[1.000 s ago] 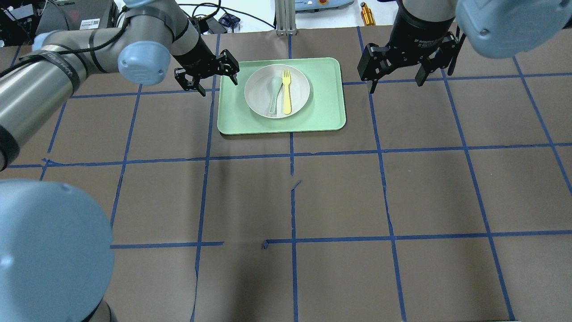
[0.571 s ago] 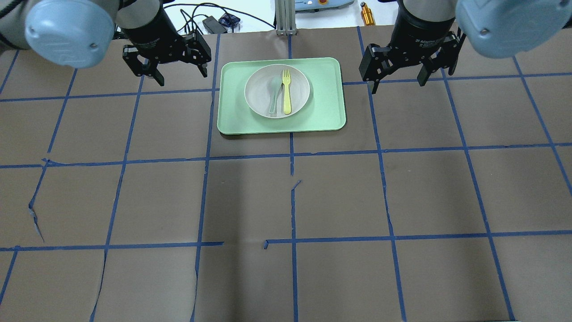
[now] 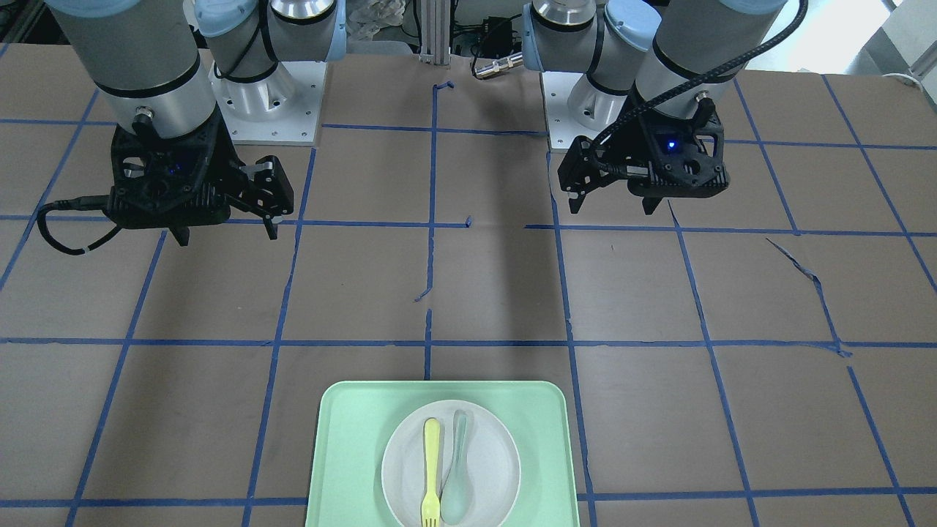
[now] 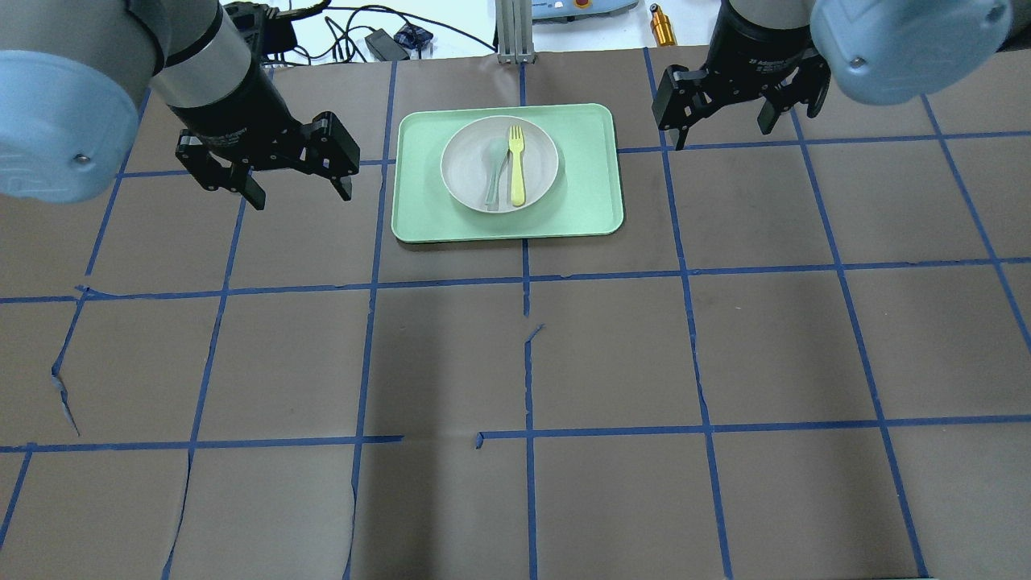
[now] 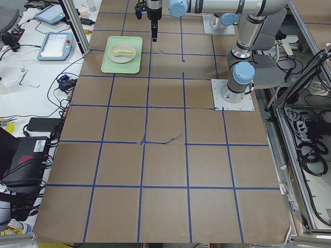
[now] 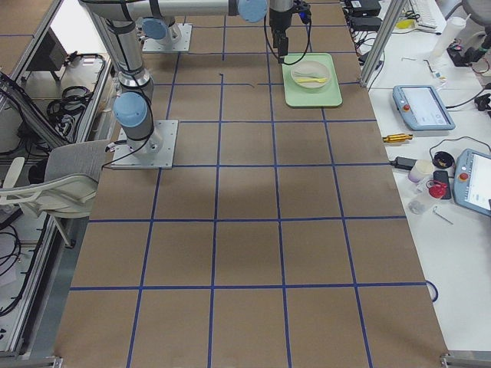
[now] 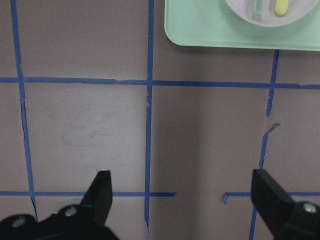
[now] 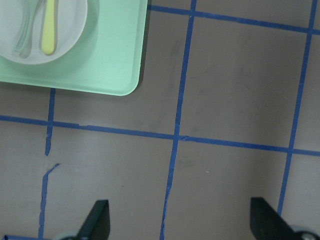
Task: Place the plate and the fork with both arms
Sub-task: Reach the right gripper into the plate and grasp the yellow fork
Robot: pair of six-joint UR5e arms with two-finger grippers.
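The white plate (image 4: 467, 165) sits on the mint-green tray (image 4: 588, 193) at the far middle of the table. The pale-yellow fork (image 4: 516, 165) lies on the plate, beside a grey-green spoon (image 4: 493, 169). My left gripper (image 4: 302, 196) is open and empty, hovering left of the tray. My right gripper (image 4: 722, 137) is open and empty, hovering right of the tray's far corner. The left wrist view shows the open left gripper (image 7: 185, 200) over bare paper, with the tray's corner (image 7: 200, 25) ahead. The right wrist view shows the fork (image 8: 48, 25) on the plate (image 8: 65, 30).
Brown paper with blue tape grid lines covers the table (image 4: 523, 362). Torn tape and paper shows near the left edge (image 4: 63, 395). A metal post (image 4: 514, 32), cables and an orange cylinder (image 4: 660, 26) stand beyond the far edge.
My left gripper has swung away from the tray's left edge, out to the left, then nearer. My right gripper has shifted slightly farther back. Plate, fork and spoon have not moved.
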